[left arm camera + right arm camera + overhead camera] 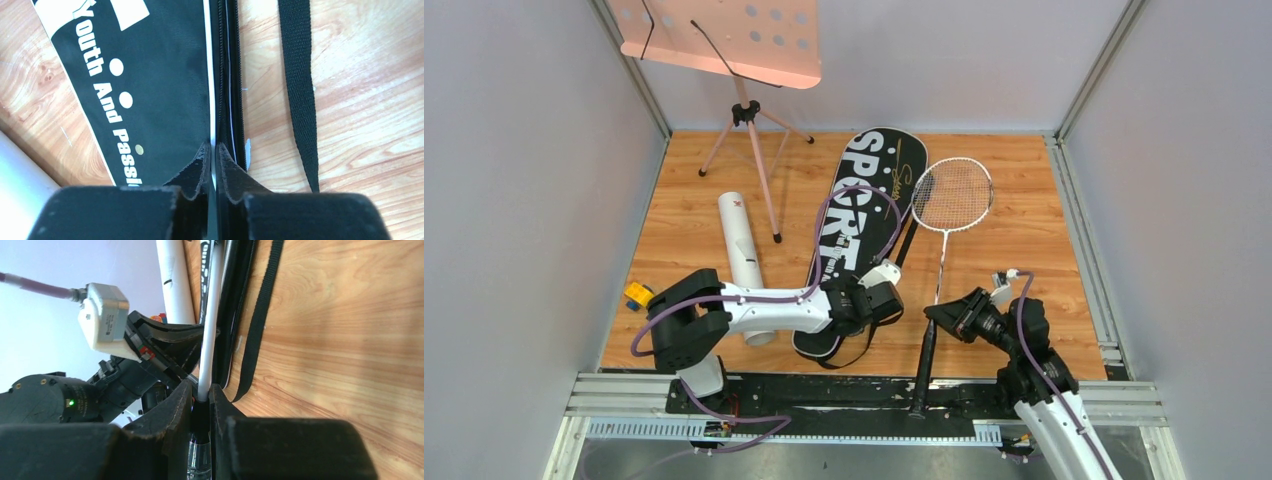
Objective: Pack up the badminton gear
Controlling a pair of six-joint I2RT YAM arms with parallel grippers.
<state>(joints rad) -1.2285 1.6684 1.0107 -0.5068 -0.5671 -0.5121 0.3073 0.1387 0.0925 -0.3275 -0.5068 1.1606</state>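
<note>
The black bag lettered SPORT (864,215) lies lengthwise on the wooden floor. My left gripper (890,300) is shut on the bag's right edge near its lower end; in the left wrist view the gripper (212,150) pinches the white-piped rim of the bag (150,75). One silver racket (951,195) lies right of the bag, head far, black handle (924,360) near. My right gripper (940,314) is shut on it; the right wrist view shows the gripper (201,395) on the white shaft (210,340) where it meets the grip. The white tube (744,262) lies left of the bag. No second racket or shuttlecocks show.
The pink music stand (734,40) stands at the back left on tripod legs. A small yellow and blue toy (637,295) sits by the left arm's base. The bag's black strap (300,100) trails on the floor right of the bag. Grey walls close in on both sides.
</note>
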